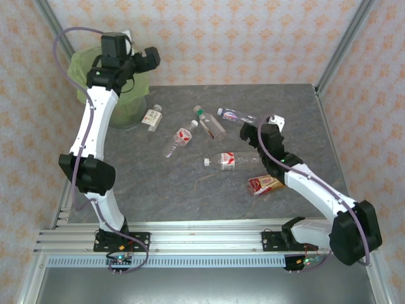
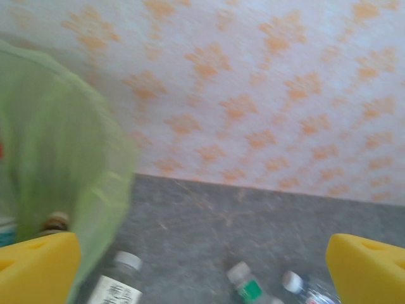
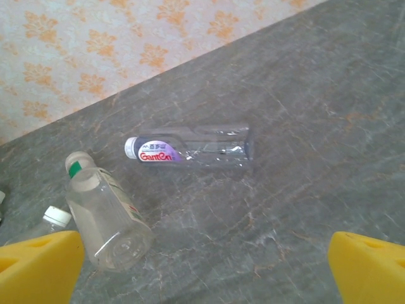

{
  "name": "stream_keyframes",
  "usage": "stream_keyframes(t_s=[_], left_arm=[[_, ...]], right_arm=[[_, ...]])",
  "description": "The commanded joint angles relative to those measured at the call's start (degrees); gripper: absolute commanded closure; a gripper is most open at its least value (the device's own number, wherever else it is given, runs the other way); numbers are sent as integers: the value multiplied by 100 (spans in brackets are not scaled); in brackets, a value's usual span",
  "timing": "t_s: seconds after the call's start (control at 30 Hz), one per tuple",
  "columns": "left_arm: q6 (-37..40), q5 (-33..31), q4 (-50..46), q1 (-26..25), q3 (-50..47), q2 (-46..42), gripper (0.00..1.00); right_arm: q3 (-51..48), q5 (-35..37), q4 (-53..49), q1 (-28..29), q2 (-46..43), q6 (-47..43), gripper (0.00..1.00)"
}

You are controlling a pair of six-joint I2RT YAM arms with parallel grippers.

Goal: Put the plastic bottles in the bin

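Note:
The bin [image 1: 130, 104], lined with a light-green bag [image 2: 57, 158], stands at the table's back left. My left gripper [image 1: 150, 59] hangs high beside its rim, open and empty [image 2: 202, 272]. Several plastic bottles lie on the table: a white-labelled one [image 1: 152, 117], a red-white one [image 1: 181, 137], a green-necked one [image 1: 209, 121] [image 3: 104, 212], a purple-labelled one [image 1: 235, 116] [image 3: 190, 149], another red-white one [image 1: 223, 161] and a brown-orange one [image 1: 264, 184]. My right gripper [image 1: 245, 132] hovers open [image 3: 202, 269] just short of the purple-labelled bottle, with nothing between its fingers.
The grey marbled table [image 1: 190, 183] is walled by patterned panels [image 1: 221, 38] at the back and sides. A metal post [image 1: 338, 44] stands at the back right corner. Through the bag a cap-like shape [image 2: 57, 221] shows dimly inside the bin.

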Motion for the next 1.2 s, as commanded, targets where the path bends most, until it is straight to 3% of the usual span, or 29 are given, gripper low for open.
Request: stream_keyframes(t_s=[0.0,0.17,0.3,0.4,0.77,0.97,1.17], left_arm=[[-221,278,765,-229,-624,-461,0],[-510,409,1366,-449,-1812,-1029,0],[-774,513,1653,-464,-2568,-1415,0],[-846,485,1778,-465,-3044,-1662,0],[-663,348,1521,-465,-3454,-1988,0],[-511,265,1356,-464,-3478,-2076,0],[-623,187,1318,-465,-3770,-2196,0]], right_arm=[[-126,6,-624,-230,-380,618,1],[-369,-388,-1074,-781,-820,1234,1],[-382,-1220,-1746,-1491,-1051,1514,1],[-324,-1313,-2287,-1826,-1111,1554,1],[-133,-1059,-3536,-2609,-655,2486,0],[-282,-2058,-3340,-3215,-183,2516,7],[-274,-2347,-3320,-3239,201,2840,8]])
